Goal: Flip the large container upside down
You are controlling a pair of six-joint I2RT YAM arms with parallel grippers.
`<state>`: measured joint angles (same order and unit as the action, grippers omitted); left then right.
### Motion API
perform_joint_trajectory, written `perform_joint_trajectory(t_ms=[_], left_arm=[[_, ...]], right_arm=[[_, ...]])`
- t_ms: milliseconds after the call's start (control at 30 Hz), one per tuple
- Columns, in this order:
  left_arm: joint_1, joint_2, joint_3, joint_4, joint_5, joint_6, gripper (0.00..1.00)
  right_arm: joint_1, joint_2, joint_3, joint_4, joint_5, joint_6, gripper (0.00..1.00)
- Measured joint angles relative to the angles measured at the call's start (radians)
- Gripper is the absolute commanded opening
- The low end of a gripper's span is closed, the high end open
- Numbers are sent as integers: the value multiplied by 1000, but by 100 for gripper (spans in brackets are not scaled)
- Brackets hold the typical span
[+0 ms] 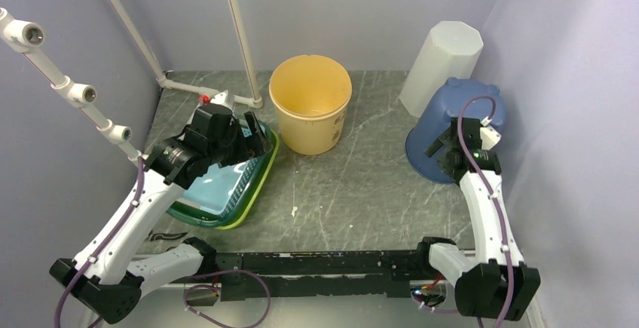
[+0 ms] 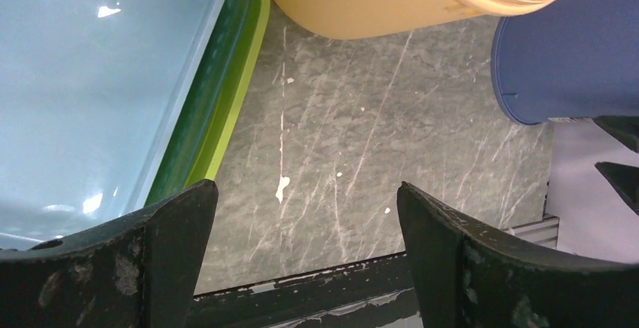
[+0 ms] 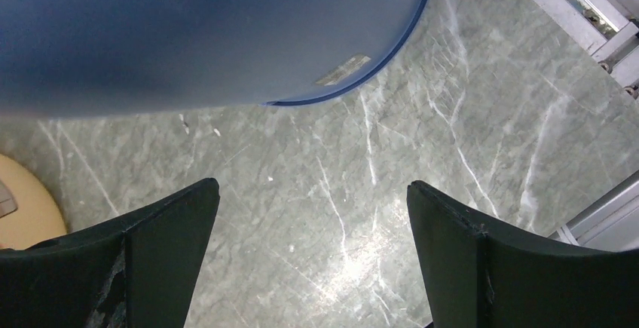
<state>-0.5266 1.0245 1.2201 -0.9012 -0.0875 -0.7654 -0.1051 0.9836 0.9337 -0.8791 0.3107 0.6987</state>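
Left claw, right claw gaping, empty. Blue bucket partly hidden by right arm; left arm overlaps tray.

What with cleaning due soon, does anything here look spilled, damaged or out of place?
Nothing is spilled or broken. White flecks dot the table between the stacked trays and the yellow bucket. The blue bucket sits mouth-down; the yellow one stands upright.
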Motion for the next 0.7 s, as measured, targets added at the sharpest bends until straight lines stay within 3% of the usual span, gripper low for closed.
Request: perform_joint_trajectory(t_ms=[233,700], left_arm=[[0,62,70,14,43,21,95],[0,113,113,36,65,47,95]], right_arm=[[0,128,33,17,45,-8,100],[-27,126,54,43,101,-64,100]])
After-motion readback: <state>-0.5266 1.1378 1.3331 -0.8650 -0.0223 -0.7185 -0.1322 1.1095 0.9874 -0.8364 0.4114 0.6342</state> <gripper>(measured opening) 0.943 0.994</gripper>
